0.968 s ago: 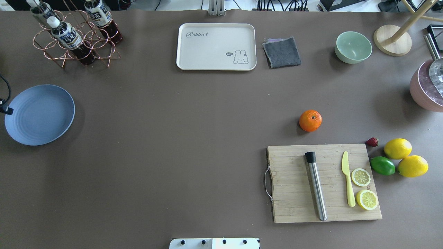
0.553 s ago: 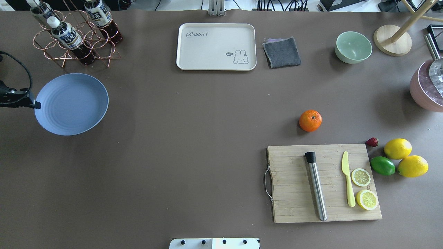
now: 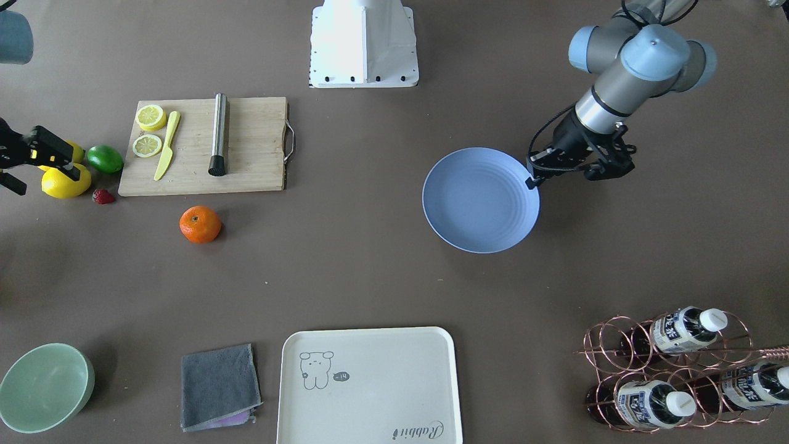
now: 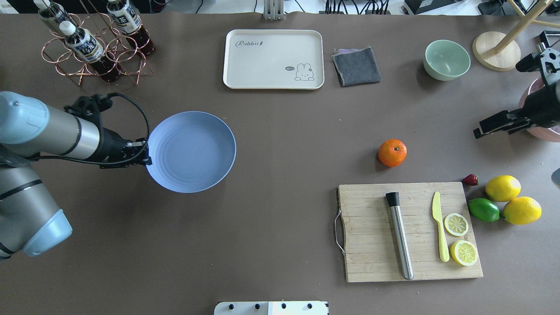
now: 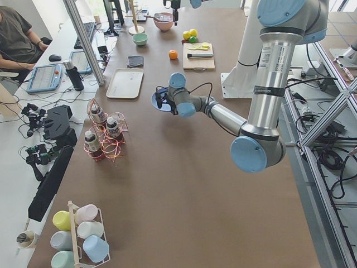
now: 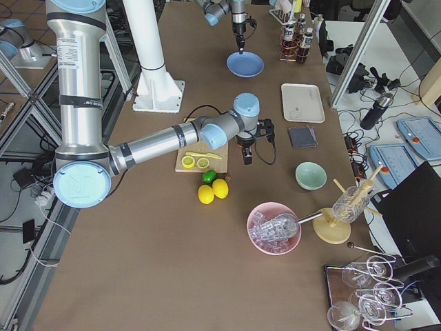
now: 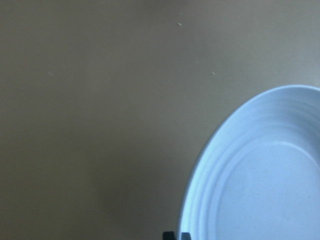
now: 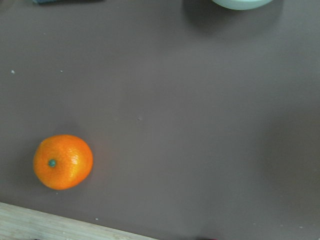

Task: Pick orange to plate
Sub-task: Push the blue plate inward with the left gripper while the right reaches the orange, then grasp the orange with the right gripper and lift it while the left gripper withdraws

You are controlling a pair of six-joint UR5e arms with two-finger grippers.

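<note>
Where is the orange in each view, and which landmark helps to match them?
Front-facing: orange lower left, below the board.
Overhead: orange right of centre, above the board.
Exterior left: orange far top, left of the board.
Exterior right: not seen; perhaps behind the arm.
Left wrist: not in it.
Right wrist: orange lower left, board edge beneath.
Shared landmark: the board.

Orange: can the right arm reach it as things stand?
Probably yes. The orange sits alone on the table, clear of the cutting board, with nothing between it and the right tool.
</note>
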